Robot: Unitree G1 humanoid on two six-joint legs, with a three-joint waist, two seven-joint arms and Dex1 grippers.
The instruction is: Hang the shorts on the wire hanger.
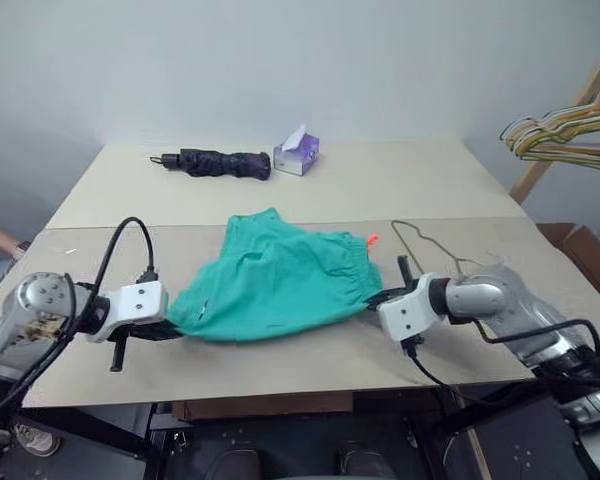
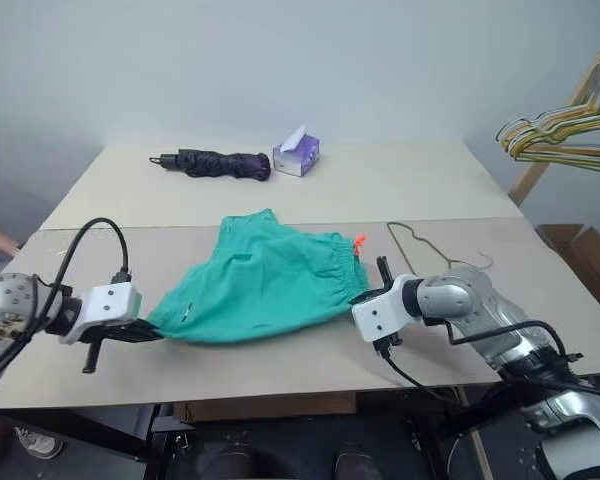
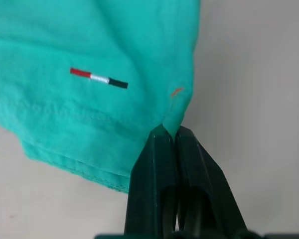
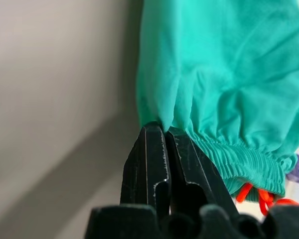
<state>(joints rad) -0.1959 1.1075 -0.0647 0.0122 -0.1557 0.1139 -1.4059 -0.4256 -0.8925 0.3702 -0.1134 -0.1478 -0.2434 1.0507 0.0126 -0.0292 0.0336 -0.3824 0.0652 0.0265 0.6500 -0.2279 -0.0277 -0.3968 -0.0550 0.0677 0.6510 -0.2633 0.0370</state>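
Both claws pinch the teal-green fabric shorts [image 1: 275,280] on the pale desk [image 1: 400,190]: left claw [image 3: 170,133] a hem corner, right claw [image 4: 164,128] the waistband. Just right of them lies the thin wire hanger [image 1: 435,245]. Such shallow pinches could slip when lifting.

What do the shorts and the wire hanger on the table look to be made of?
The shorts: soft, matte teal woven fabric, probably cotton; it creases and bunches where both grippers pinch it, with a gathered elastic waistband and stitched hems. The wire hanger: thin bare metal wire, dull greyish, judging by its slim bent outline; any coating is too fine to tell.
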